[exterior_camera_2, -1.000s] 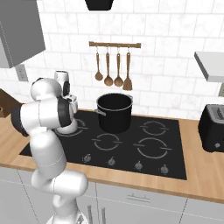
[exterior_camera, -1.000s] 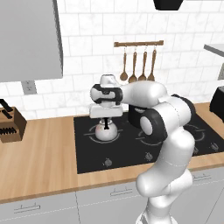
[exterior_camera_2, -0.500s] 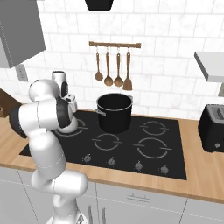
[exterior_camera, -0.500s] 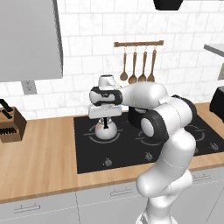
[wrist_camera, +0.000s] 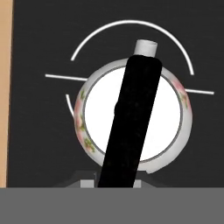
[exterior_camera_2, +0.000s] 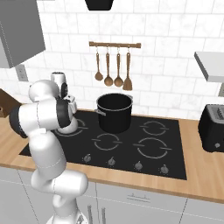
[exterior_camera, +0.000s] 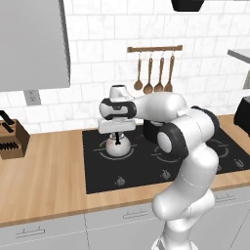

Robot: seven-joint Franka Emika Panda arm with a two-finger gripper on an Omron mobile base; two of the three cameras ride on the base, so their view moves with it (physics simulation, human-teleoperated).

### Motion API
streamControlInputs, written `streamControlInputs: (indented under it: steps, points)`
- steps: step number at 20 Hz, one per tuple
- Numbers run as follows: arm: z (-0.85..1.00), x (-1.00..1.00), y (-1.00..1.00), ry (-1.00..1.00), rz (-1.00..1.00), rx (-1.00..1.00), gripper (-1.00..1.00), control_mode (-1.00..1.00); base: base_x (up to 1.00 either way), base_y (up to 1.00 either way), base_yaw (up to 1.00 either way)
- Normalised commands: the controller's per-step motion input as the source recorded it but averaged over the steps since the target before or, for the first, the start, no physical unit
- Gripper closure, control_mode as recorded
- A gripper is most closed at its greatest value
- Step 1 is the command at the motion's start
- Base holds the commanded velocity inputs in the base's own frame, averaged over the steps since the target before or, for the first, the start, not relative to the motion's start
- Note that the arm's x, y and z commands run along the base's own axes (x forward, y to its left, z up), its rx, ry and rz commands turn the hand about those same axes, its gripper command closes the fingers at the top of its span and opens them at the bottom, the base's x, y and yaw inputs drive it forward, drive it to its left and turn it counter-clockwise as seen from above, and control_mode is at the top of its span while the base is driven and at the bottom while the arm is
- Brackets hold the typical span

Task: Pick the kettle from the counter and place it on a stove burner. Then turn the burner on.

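Hand view: your gripper [wrist_camera: 117,183] is closed on the kettle [wrist_camera: 133,118] handle. Kettle sits inside the burner ring [wrist_camera: 131,61], counter edge [wrist_camera: 5,87] near its left, black pot [exterior_camera_2: 114,112] well apart.

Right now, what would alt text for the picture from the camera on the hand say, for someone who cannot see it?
Seen from straight above, a small round kettle with a black handle across its top sits inside a white burner ring on a black glass cooktop. Its short spout points toward the top of the picture, and a strip of wooden counter runs along the left edge.
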Motion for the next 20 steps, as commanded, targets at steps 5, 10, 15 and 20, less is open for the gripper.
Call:
streamControlInputs:
  steps: [5, 10, 15, 20]
  points:
    - [0.0, 0.0, 0.0, -0.01, 0.0, 0.0, 1.0, -1.0, 0.0, 0.0, 0.0]
    - [0.0, 0.26, 0.0, -0.03, 0.03, 0.0, 1.0, -1.0, 0.0, 0.0, 0.0]
    - [0.0, 0.08, 0.0, 0.0, 0.02, 0.0, -1.0, -1.0, 0.0, 0.0, 0.0]
    - [0.0, 0.0, 0.01, 0.0, 0.0, 0.0, -1.0, -1.0, 0.0, 0.0, 0.0]
